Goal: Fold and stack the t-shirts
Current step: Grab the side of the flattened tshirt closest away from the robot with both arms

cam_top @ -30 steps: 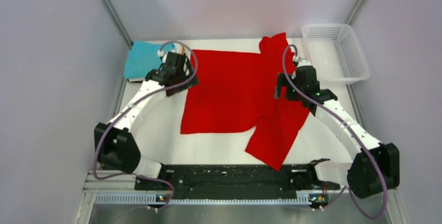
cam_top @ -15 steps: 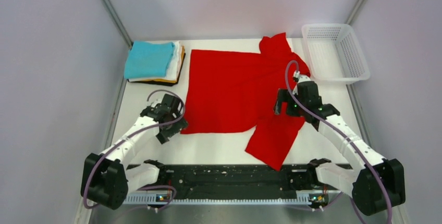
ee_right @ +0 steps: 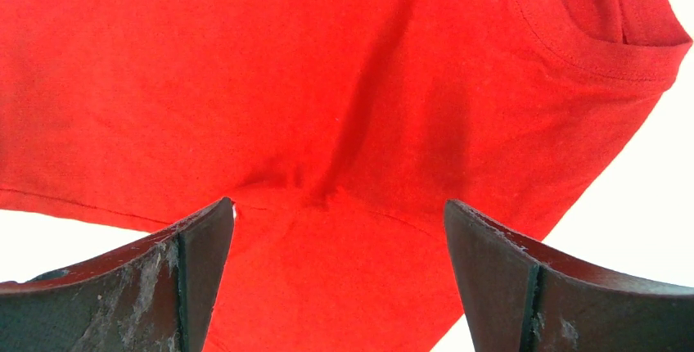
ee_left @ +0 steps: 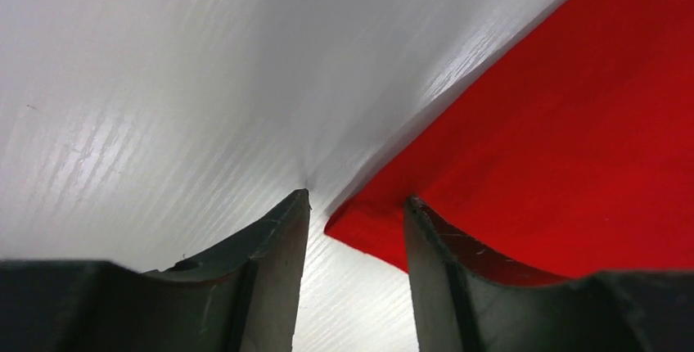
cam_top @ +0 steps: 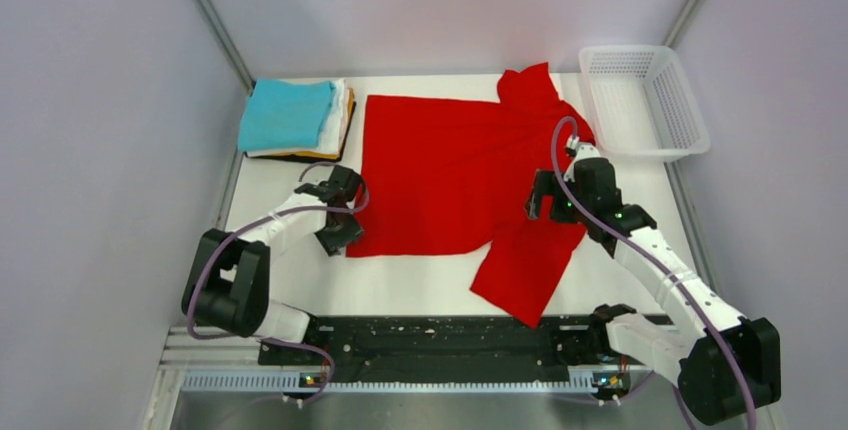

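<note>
The red t-shirt (cam_top: pixel 430 175) is lying spread on the table (cam_top: pixel 280 280). The left gripper (ee_left: pixel 356 205) is straddling its near-left corner — jaws partly spread, nothing pinched. The right gripper (ee_right: pixel 340 213) is hovering over its right side — jaws wide.

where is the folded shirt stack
Top view: the stack of folded t-shirts, teal one on top, sits at the far left corner of the white table, just left of the spread bright red t-shirt.

The red t-shirt (cam_top: pixel 440 175) lies spread on the white desk (cam_top: pixel 420 285), with one part hanging toward the near right. The folded stack (cam_top: pixel 290 120), teal on top, sits far left.
</note>
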Robot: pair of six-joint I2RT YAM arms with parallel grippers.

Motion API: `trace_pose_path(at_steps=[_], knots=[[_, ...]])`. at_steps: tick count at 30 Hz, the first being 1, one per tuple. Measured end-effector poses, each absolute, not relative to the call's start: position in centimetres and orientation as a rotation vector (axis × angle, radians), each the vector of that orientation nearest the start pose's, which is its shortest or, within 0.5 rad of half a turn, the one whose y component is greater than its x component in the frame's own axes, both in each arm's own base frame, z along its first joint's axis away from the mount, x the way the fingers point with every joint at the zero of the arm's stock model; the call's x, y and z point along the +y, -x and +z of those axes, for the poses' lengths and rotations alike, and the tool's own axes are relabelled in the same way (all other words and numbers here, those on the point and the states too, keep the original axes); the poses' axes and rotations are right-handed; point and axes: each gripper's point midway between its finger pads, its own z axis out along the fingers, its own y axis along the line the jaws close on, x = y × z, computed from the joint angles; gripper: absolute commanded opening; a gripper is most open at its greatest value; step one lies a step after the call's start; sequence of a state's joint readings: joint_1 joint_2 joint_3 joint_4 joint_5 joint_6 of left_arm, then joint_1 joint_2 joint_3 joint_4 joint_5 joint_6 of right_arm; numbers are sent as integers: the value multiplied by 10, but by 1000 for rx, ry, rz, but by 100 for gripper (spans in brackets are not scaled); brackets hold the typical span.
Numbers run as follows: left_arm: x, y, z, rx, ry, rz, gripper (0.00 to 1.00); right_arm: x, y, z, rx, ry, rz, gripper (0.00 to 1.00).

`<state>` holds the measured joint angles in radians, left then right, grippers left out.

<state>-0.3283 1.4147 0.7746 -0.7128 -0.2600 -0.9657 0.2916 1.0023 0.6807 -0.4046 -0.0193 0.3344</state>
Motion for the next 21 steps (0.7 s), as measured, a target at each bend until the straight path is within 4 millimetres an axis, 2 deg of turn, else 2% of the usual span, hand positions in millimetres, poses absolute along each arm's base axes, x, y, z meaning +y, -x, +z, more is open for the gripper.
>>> trace_pose_path(at_steps=[2, 9, 21], knots=[[-68, -236, 21, 2668, 915, 114, 43, 98, -273, 120, 2320, -43, 334, 98], [-76, -241, 17, 2671, 913, 55, 43, 95, -274, 120, 2318, -54, 310, 98], [-76, -239, 17, 2647, 930, 25, 43, 91, -273, 119, 2322, -65, 288, 98]])
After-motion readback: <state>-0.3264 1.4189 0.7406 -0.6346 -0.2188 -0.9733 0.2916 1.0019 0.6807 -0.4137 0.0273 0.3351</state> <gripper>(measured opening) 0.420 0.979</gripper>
